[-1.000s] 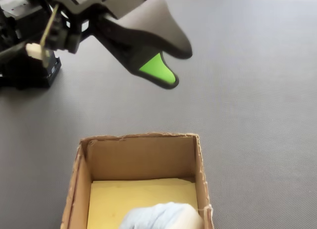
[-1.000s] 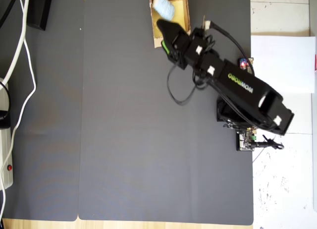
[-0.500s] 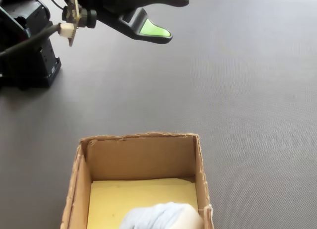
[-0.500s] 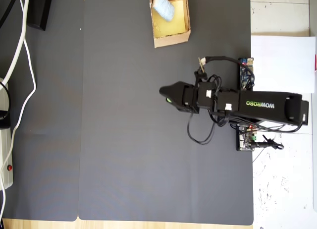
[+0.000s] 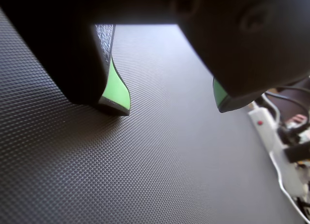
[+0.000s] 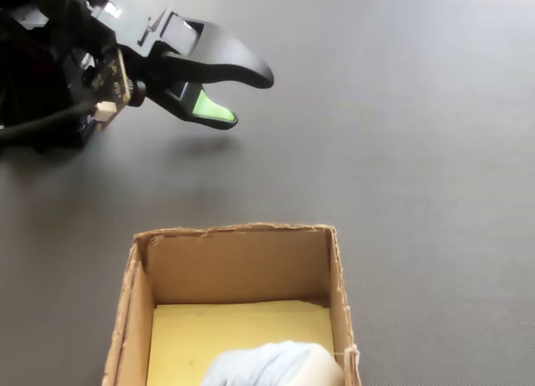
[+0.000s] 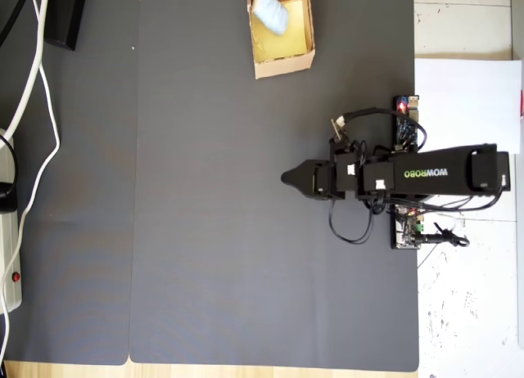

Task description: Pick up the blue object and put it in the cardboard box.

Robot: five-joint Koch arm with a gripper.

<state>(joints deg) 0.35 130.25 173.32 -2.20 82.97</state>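
Note:
The blue object (image 6: 272, 365), a pale soft bundle, lies inside the cardboard box (image 6: 234, 269) on its yellowish floor. In the overhead view the blue object (image 7: 269, 13) sits in the box (image 7: 285, 64) at the mat's far edge. My gripper (image 6: 249, 98) hovers over bare mat, well away from the box, with its green-padded jaws apart. In the wrist view the gripper (image 5: 170, 107) is open, and only mat shows between its fingertips (image 5: 117, 92). From overhead, the gripper (image 7: 286, 177) points left from the arm at the mat's right side.
A grey textured mat (image 7: 205, 231) covers the table. A white power strip (image 5: 269, 134) with cables lies past the mat's edge. White cables (image 7: 33, 75) and a black object (image 7: 65, 14) sit at the overhead view's left. The arm's base and circuit boards (image 7: 405, 128) stand at the right.

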